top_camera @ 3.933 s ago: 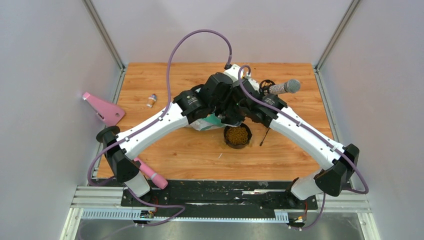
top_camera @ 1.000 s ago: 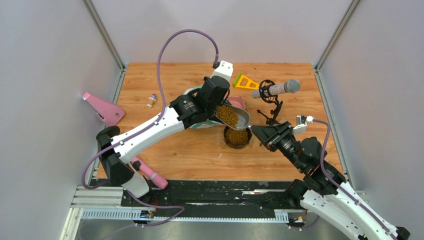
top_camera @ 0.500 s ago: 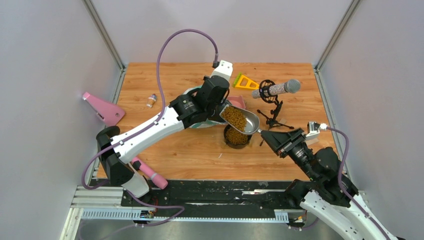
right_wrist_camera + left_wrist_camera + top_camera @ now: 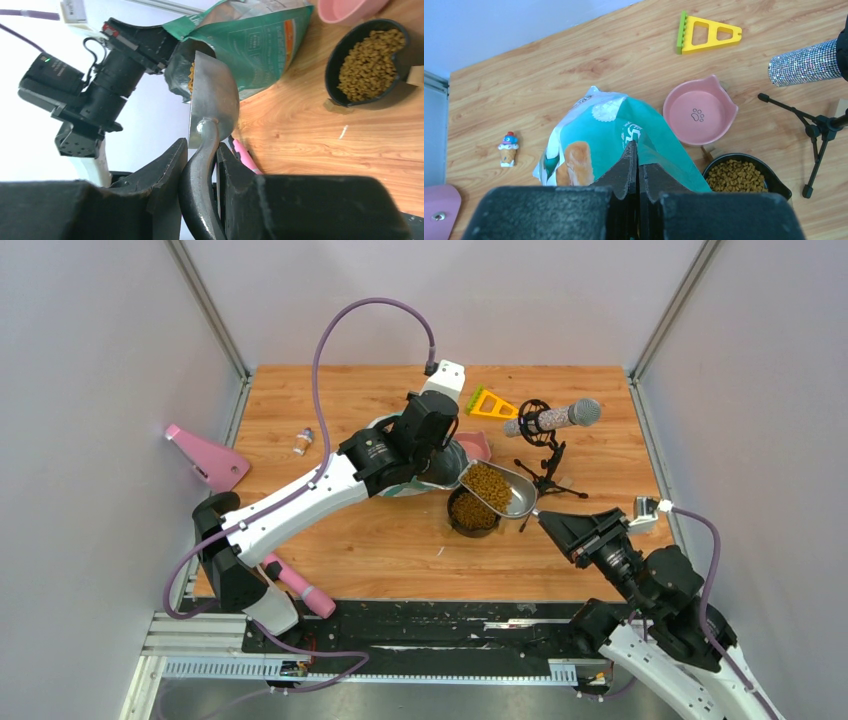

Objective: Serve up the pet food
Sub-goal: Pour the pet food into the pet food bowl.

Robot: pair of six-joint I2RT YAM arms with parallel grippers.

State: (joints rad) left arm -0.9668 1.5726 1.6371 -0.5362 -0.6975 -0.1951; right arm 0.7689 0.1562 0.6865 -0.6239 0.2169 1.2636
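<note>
two robot arms reach over a wooden table. the right gripper pinches the handle of a metal scoop between its jaws. the scoop hangs in the air at the 2 o'clock rim of a black bowl, carrying a heap of brown kibble; more of it fills the bowl. the left gripper pinches the edge of a teal and white dog food bag between its jaws, at the bowl's 10 o'clock. a pink cat-eared bowl sits at 12 o'clock, a glittery microphone on a tripod at 2 o'clock.
</note>
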